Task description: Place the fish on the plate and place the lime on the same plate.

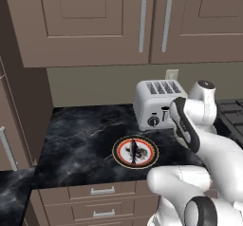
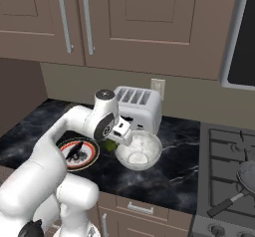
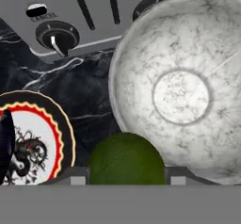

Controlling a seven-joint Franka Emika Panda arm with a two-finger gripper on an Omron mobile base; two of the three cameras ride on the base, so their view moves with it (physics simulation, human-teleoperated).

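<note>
The plate (image 1: 148, 159) (image 2: 92, 157) (image 3: 58, 124) lies on the black marble counter in front of the toaster. Across its white centre lies the dark fish (image 1: 134, 150) (image 2: 76, 154), which in the hand view is a dark shape at the left edge (image 3: 4, 143). My gripper (image 2: 115, 139) (image 3: 125, 176) hangs between the plate and the white bowl, just right of the plate. It is shut on the lime (image 2: 110, 145) (image 3: 126, 158), which sits between the two finger tips, slightly above the counter.
A deep white speckled bowl (image 2: 140, 151) (image 3: 183, 91) stands close to the right of the gripper. The silver toaster (image 1: 156, 104) (image 2: 137, 105) (image 3: 70, 16) is right behind. A stove (image 2: 231, 156) with a frying pan (image 2: 247, 174) lies further right. Wall cabinets hang overhead.
</note>
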